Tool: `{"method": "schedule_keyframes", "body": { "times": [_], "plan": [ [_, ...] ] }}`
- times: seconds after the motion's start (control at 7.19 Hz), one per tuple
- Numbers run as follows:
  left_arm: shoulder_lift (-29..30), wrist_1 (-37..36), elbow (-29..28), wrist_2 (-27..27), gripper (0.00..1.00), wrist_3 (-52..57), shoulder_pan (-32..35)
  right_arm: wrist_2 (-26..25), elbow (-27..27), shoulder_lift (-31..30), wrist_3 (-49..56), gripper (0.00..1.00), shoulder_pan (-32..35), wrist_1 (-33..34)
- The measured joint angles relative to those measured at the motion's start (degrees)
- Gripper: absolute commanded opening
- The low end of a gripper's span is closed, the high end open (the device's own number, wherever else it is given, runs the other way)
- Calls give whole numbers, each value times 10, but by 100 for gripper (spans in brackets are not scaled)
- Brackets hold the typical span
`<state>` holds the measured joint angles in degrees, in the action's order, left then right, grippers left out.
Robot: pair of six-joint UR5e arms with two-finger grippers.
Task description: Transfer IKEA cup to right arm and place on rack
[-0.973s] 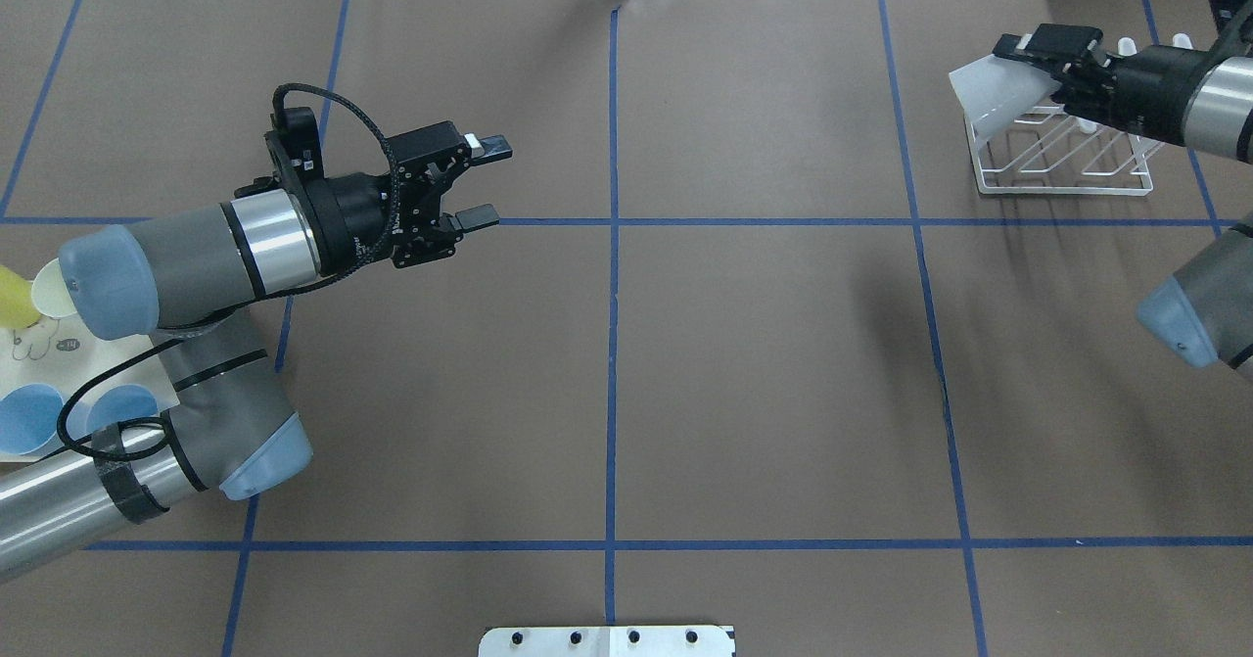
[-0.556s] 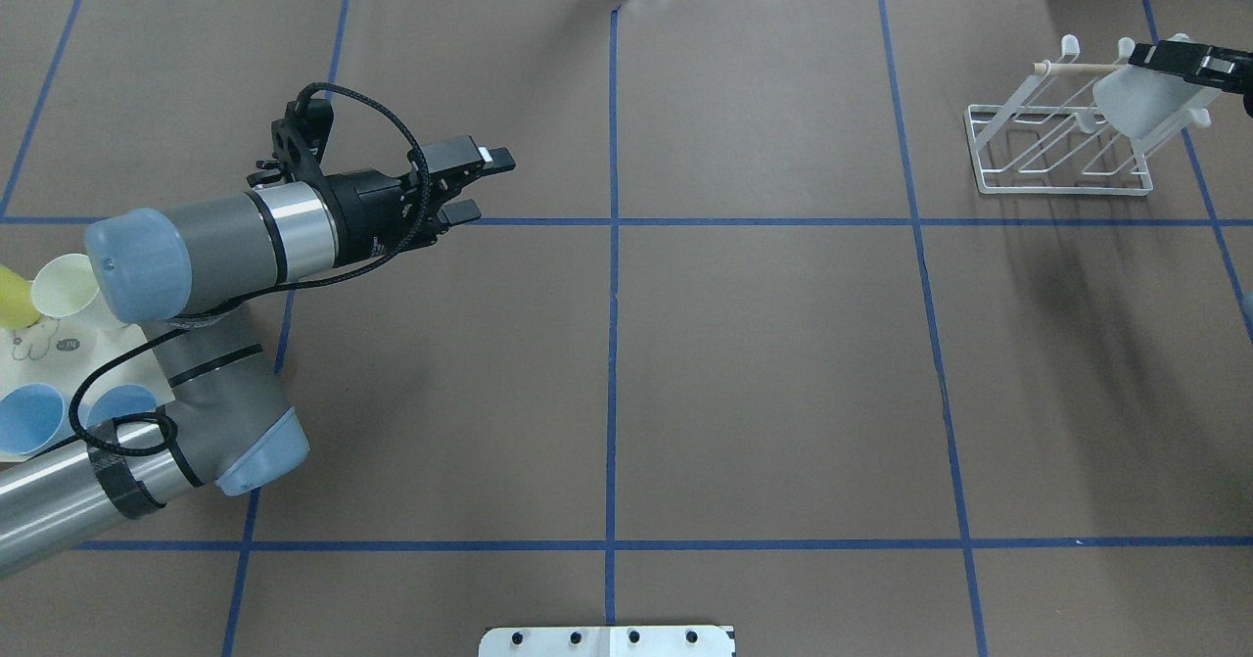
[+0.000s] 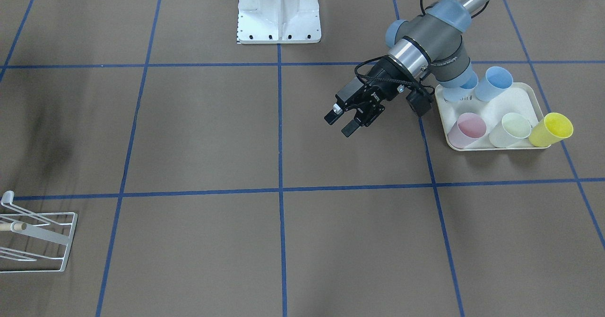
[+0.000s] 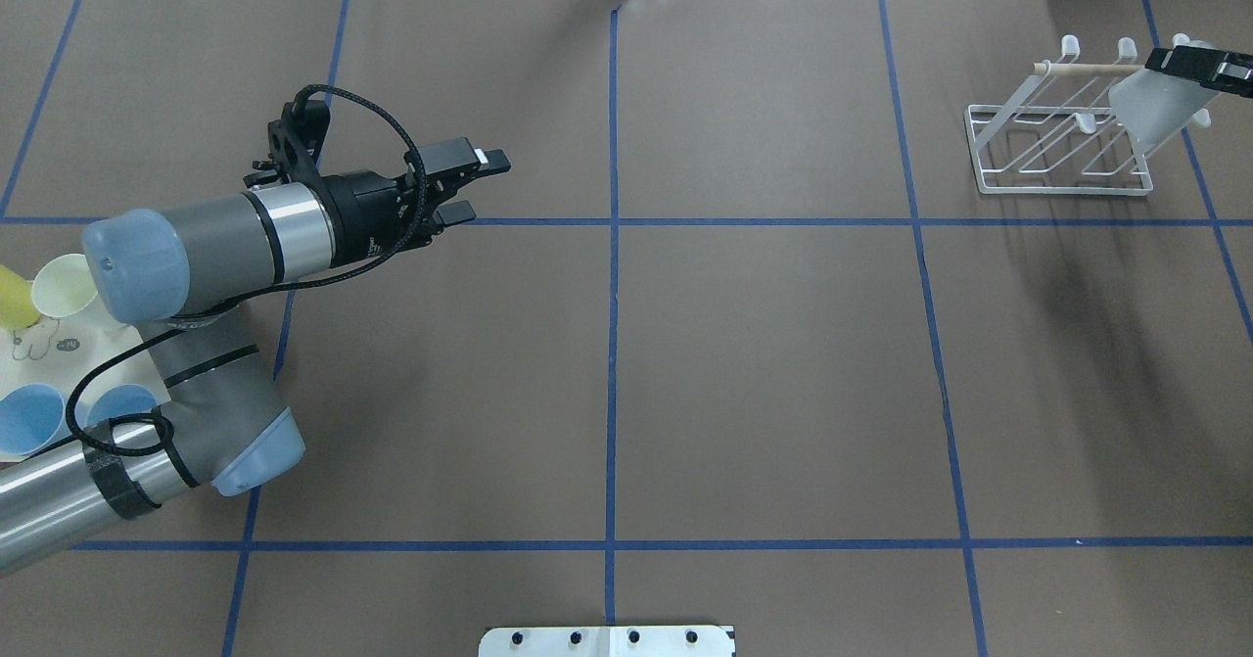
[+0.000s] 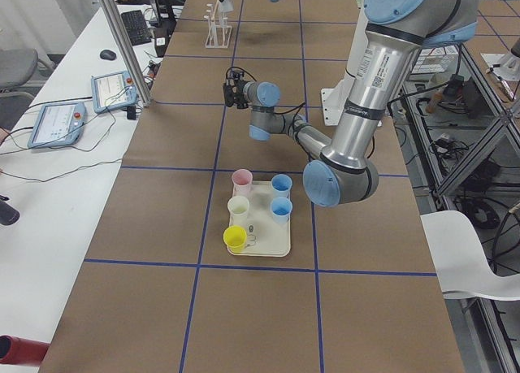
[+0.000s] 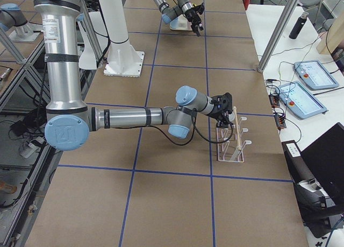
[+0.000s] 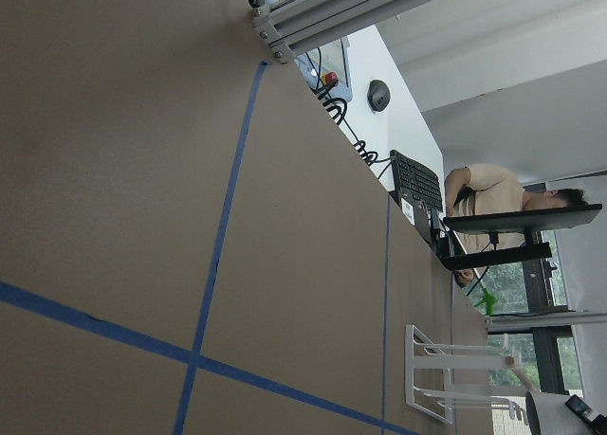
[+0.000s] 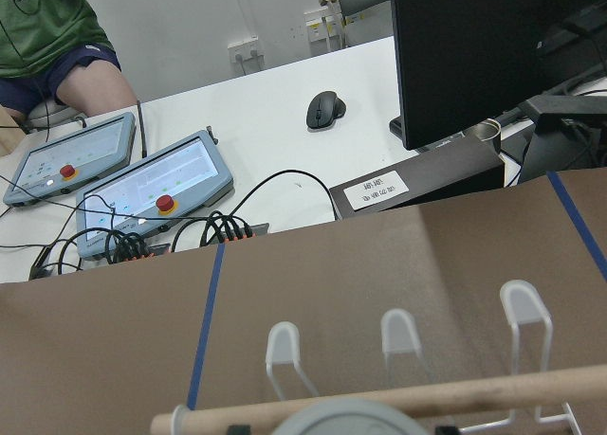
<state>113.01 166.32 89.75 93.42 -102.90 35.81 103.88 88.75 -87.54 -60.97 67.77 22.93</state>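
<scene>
Currently the translucent white plastic cup hangs tilted from my right gripper, which is clenched on it. Directly below and beside that claw stands the white wire rack with a wooden dowel. Well apart, the left gripper hovers released and empty, and behind it lies a cream tray of coloured cups.

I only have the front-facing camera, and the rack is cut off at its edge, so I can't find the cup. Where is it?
Observer: Overhead, the cup is held by the right gripper at the right end of the rack.
Operator: Is it upright?
Observer: No, it's tilted, right beside the end of the wooden dowel.
Operator: Is it seated on a prong?
Observer: I can't tell. The right wrist camera shows only its round edge close to the dowel, with the prongs beyond.
</scene>
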Motion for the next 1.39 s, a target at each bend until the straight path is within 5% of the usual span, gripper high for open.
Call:
{"method": "schedule_keyframes", "body": {
  "times": [0.14, 0.28, 0.56, 0.83, 1.39],
  "plan": [
    [-2, 0, 0, 0, 100, 0, 0, -12, 0, 3, -2, 0, -14, 3],
    [-3, 1, 1, 0, 100, 0, 0, -28, 0, 5, -3, 12, -29, 4],
    [-4, 1, 1, 0, 100, 0, 2, -41, -5, 5, -1, 99, -45, 4],
    [-9, -2, -1, 19, 100, 3, 21, -43, -11, 4, 3, 100, -54, 5],
    [-81, -86, -1, 221, 100, 195, 197, -37, -5, 6, 5, 100, -59, 5]
  ]
}}
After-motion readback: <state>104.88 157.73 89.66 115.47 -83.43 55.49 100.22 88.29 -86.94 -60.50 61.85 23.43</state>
